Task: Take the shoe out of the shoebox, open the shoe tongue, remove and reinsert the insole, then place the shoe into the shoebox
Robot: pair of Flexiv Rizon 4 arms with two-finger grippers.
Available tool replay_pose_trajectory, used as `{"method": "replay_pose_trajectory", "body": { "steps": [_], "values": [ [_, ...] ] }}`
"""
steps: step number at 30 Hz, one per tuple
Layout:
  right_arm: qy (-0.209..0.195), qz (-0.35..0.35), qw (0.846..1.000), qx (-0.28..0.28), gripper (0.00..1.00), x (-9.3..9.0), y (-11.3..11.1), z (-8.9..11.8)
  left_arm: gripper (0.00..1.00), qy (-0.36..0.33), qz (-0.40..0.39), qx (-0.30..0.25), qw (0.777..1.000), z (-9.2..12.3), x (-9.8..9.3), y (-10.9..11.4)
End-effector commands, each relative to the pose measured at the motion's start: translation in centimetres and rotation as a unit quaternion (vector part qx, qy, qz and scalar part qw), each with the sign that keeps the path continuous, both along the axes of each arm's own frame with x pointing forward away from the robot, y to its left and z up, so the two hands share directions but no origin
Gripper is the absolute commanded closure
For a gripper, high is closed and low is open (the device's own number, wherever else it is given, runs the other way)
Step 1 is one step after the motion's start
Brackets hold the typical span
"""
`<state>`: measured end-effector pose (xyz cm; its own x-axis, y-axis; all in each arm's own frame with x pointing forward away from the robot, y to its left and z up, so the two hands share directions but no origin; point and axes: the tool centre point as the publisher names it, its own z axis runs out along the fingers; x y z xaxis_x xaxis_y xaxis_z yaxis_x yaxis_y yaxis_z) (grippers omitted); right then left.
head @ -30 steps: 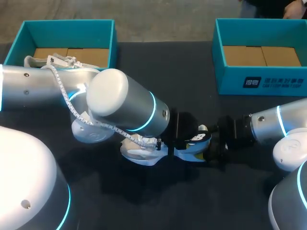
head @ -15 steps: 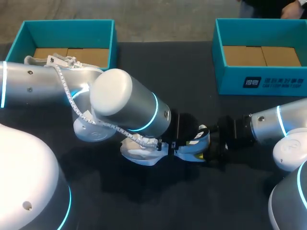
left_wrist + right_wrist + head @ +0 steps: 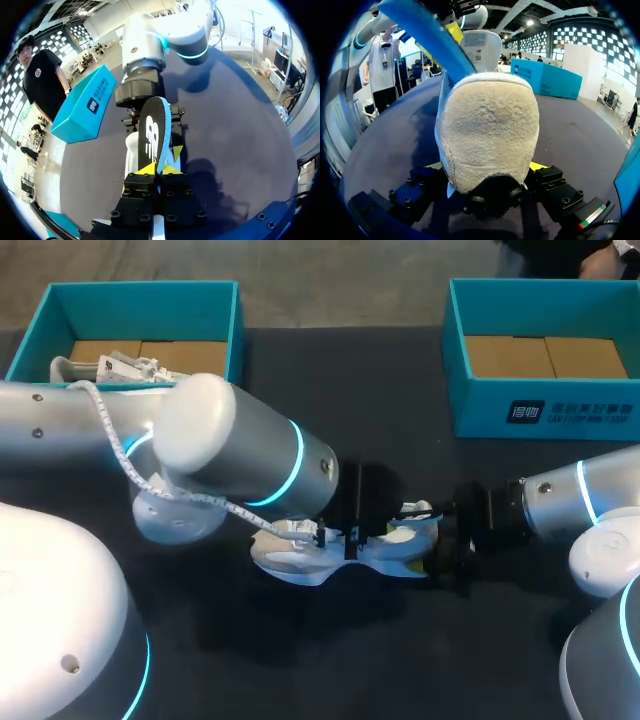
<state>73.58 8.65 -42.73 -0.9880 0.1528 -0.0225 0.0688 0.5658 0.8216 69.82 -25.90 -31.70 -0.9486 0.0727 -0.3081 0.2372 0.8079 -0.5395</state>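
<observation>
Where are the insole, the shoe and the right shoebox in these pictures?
insole point(image 3: 152, 120): left wrist view, on its dark top face.
shoe point(image 3: 487, 125): right wrist view, on the beige heel.
right shoebox point(image 3: 478, 400): head view, on its teal front wall.

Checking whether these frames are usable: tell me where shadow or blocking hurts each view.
Head view: the left arm covers much of the shoe. Left wrist view: a shadow darkens the table beside the insole. Right wrist view: the shoe's heel hides most of the right gripper.
</observation>
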Motion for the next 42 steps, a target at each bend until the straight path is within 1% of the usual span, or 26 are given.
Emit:
{"method": "replay_pose_trajectory", "body": {
  "steps": [1, 7, 13, 21, 23, 25, 26, 28, 29, 31, 32, 34, 35, 37, 38, 40, 41, 42],
  "values": [
    [0.001, -0.001, 1.000, -0.003, 1.00, 0.0, 0.1, 0.0, 1.00, 0.008, -0.011, -0.022, 1.000, 1.3, -0.2, 1.7],
    [0.001, -0.001, 1.000, -0.003, 1.00, 0.0, 0.1, 0.0, 1.00, 0.017, -0.020, -0.057, 0.998, 3.1, -0.2, 2.2],
    [0.001, -0.001, 1.000, -0.003, 1.00, 0.0, 0.1, 0.0, 1.00, 0.026, -0.027, -0.081, 0.996, 4.3, 0.0, 1.6],
    [0.001, -0.001, 1.000, -0.003, 1.00, 0.0, 0.1, 0.0, 1.00, 0.046, -0.038, -0.101, 0.993, 5.3, 0.4, 1.0],
    [0.001, -0.001, 1.000, -0.003, 1.00, 0.0, 0.1, 0.0, 1.00, 0.052, -0.044, -0.112, 0.991, 6.0, 0.4, 0.8],
    [0.001, -0.001, 1.000, -0.003, 1.00, 0.0, 0.1, 0.0, 1.00, 0.052, -0.044, -0.115, 0.991, 6.1, 0.3, 0.7],
    [0.001, -0.001, 1.000, -0.003, 1.00, 0.0, 0.1, 0.0, 1.00, 0.057, -0.053, -0.127, 0.989, 7.0, 0.1, 0.5],
    [0.001, -0.001, 1.000, -0.003, 1.00, 0.0, 0.1, 0.0, 1.00, 0.056, -0.054, -0.132, 0.988, 7.3, 0.0, 0.4],
    [0.001, -0.001, 1.000, -0.003, 1.00, 0.0, 0.1, 0.0, 1.00, 0.057, -0.064, -0.142, 0.986, 8.3, -0.3, 0.1],
    [0.001, -0.001, 1.000, -0.003, 1.00, 0.0, 0.1, 0.0, 1.00, 0.056, -0.064, -0.144, 0.986, 8.5, -0.3, 0.1],
    [0.001, -0.001, 1.000, -0.003, 1.00, 0.0, 0.1, 0.0, 1.00, 0.057, -0.073, -0.152, 0.984, 9.4, -0.5, -0.3],
    [0.001, -0.001, 1.000, -0.003, 1.00, 0.0, 0.1, 0.0, 1.00, 0.056, -0.074, -0.152, 0.984, 9.6, -0.5, -0.3],
    [0.001, -0.001, 1.000, -0.003, 1.00, 0.0, 0.1, 0.0, 1.00, 0.056, -0.079, -0.157, 0.983, 10.3, -0.7, -0.7],
    [0.001, -0.001, 1.000, -0.003, 1.00, 0.0, 0.1, 0.0, 1.00, 0.057, -0.080, -0.158, 0.983, 10.5, -0.7, -0.7],
    [0.001, -0.001, 1.000, -0.003, 1.00, 0.0, 0.1, 0.0, 1.00, 0.056, -0.089, -0.160, 0.981, 11.1, -1.0, -1.0],
    [0.001, -0.001, 1.000, -0.003, 1.00, 0.0, 0.1, 0.0, 1.00, 0.057, -0.092, -0.160, 0.981, 11.3, -1.1, -1.1],
    [0.001, -0.001, 1.000, -0.003, 1.00, 0.0, 0.1, 0.0, 1.00, 0.055, -0.100, -0.159, 0.981, 12.0, -1.3, -1.4],
    [0.001, -0.001, 1.000, -0.003, 1.00, 0.0, 0.1, 0.0, 1.00, 0.055, -0.104, -0.159, 0.980, 12.1, -1.4, -1.4]
  ]
}}
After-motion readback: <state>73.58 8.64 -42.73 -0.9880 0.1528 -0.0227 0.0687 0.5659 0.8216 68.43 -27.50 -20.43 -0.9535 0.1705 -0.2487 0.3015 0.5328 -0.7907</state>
